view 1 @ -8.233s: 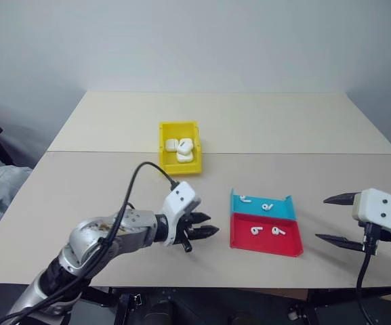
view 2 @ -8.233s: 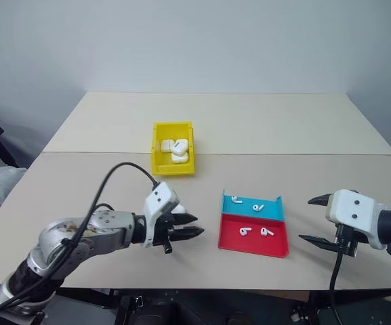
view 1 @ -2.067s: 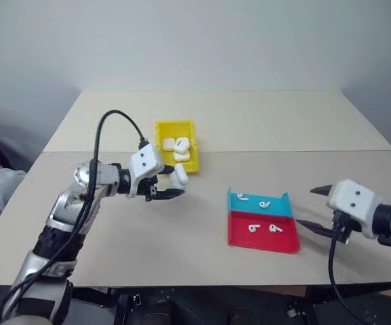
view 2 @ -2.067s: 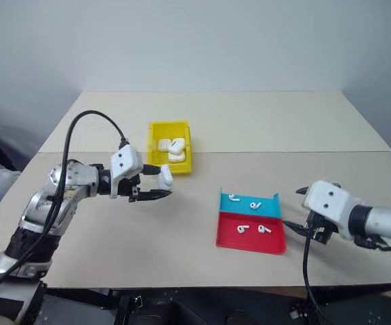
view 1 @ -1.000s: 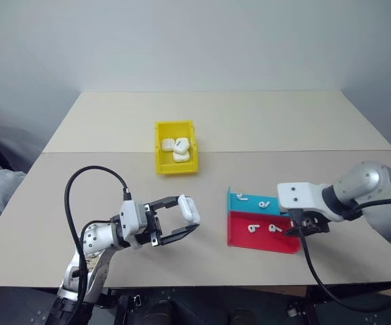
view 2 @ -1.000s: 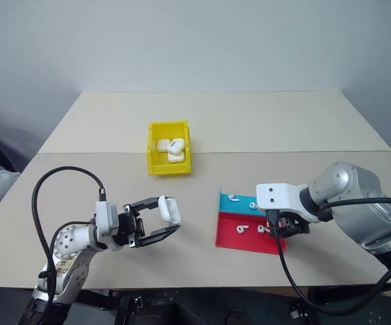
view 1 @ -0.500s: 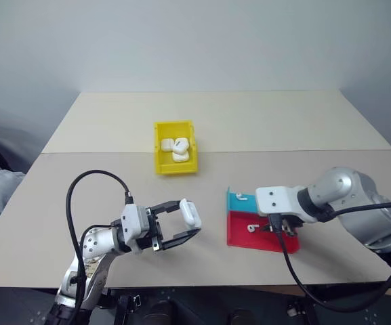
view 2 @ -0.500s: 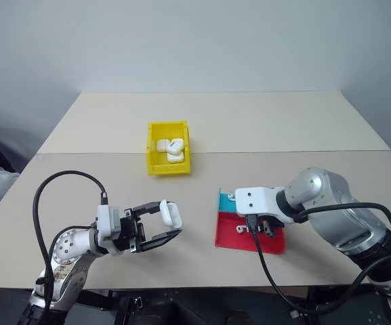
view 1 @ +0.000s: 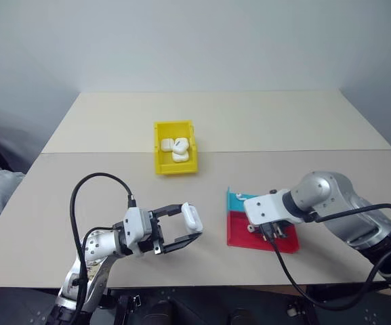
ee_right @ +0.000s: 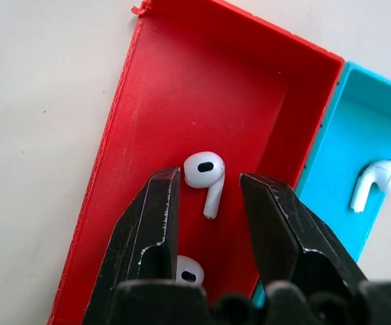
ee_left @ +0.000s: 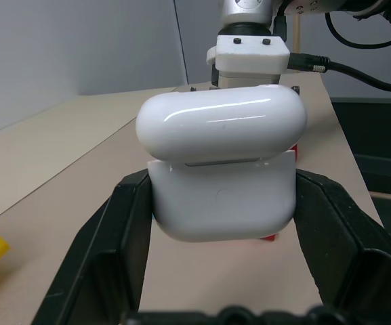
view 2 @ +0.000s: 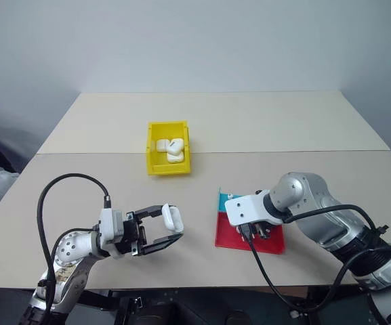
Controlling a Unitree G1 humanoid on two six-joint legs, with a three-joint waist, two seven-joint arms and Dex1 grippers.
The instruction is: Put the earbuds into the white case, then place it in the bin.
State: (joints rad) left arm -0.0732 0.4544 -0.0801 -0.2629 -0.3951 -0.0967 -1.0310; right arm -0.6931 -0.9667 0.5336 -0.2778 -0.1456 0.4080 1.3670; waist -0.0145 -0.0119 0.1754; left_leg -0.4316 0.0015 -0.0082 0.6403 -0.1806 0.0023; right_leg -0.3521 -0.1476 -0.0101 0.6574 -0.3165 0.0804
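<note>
The white case point(ee_left: 221, 169) sat upright, lid cracked, pinched above the table. Two earbuds point(ee_right: 205, 172) lay in the red tray half. Yellow bin point(view 1: 176, 147) held other cases.
</note>
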